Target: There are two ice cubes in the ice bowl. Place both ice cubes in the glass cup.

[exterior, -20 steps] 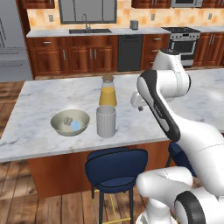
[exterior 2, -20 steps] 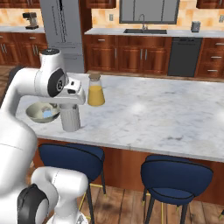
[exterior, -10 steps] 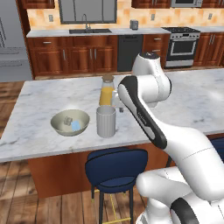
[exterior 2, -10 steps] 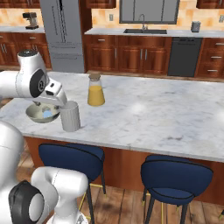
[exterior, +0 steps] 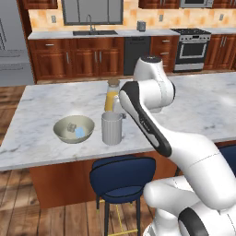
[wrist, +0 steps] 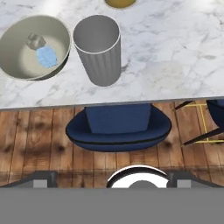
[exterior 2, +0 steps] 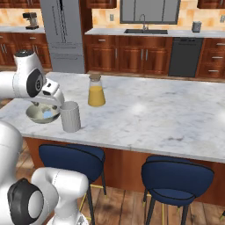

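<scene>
- Hand view: both cubes, the blue cube (wrist: pixel 46 57) and the clear cube (wrist: pixel 35 41), lie in the bowl (wrist: pixel 15 70), touching, so neither is moved yet.
- The cup (wrist: pixel 98 49) stands empty just beside the bowl on the tabletop (wrist: pixel 175 57), handy for a short carry.
- The pincer (exterior 2: pixel 44 100) hangs by the cup, jaws wide apart, holding nothing, likely ready for the cup.

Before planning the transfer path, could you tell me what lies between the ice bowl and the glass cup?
Nothing. In the hand view, the ice bowl and the glass cup stand side by side with bare marble counter between them; both ice cubes lie in the bowl.
</scene>
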